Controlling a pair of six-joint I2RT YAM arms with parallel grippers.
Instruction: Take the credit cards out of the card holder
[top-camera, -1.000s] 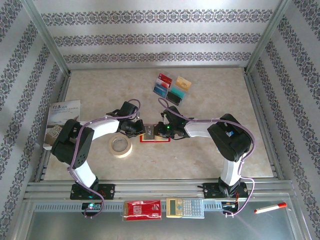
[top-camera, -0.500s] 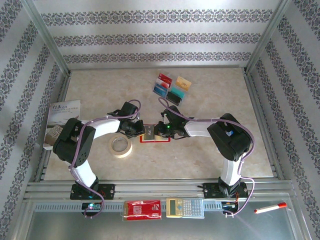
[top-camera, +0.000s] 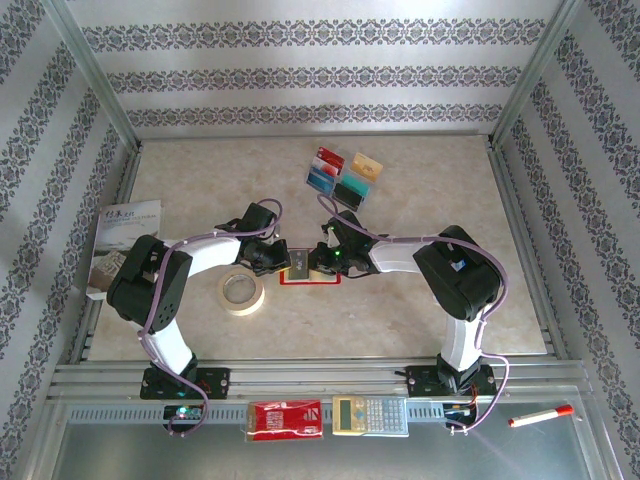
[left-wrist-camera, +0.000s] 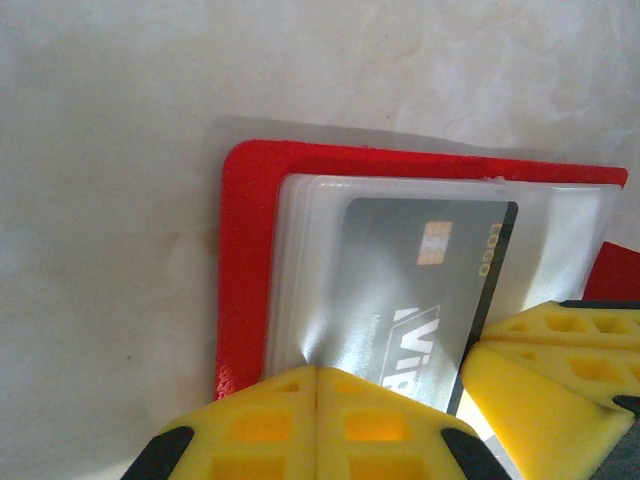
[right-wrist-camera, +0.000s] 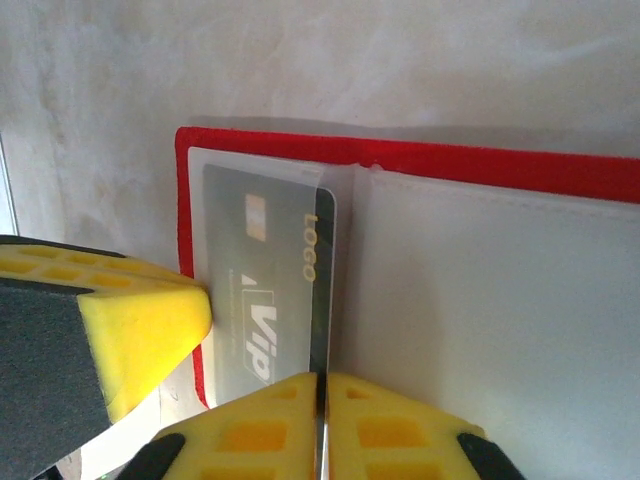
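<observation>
Right end effector (right-wrist-camera: 320, 378) closing on dark grey plastic card (right-wrist-camera: 268, 290); left arm (top-camera: 200, 255) nudged toward red square card holder (top-camera: 310, 279).

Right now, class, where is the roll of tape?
In the top view, the tape roll lies left of centre, between the booklet and the red card holder.

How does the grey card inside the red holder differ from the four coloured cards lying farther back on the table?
The dark grey plastic card sits in a clear pocket of the open red folding card holder; the four coloured plastic cards lie bare on the table. The right gripper is closing on the grey card's edge; the four cards are untouched. All are small flat rectangles.
</observation>
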